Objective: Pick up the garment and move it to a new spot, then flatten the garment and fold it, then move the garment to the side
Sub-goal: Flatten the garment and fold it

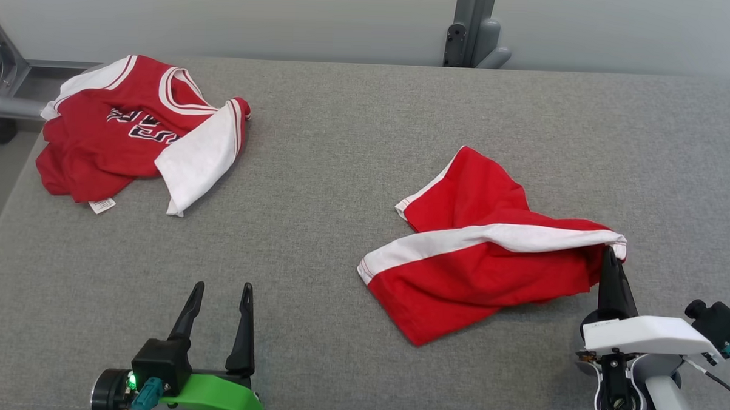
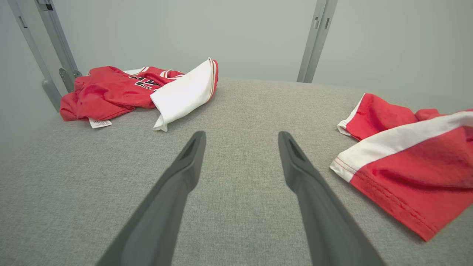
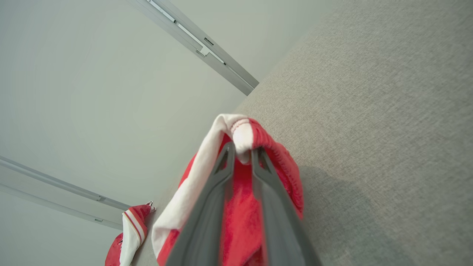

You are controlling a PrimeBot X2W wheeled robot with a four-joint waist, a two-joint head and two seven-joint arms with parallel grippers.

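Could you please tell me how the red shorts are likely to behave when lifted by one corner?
The red shorts will probably hang limp: they lie in soft folds and bunch where the right gripper pinches their corner. They look thin, so likely light. The free end may drag across the grey table before clearing.

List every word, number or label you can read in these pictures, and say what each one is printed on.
Dark lettering on the red jersey: crumpled into the folds, not readable.
White tag at the jersey's near edge: print too small to read.
Red shorts: no text to be seen.
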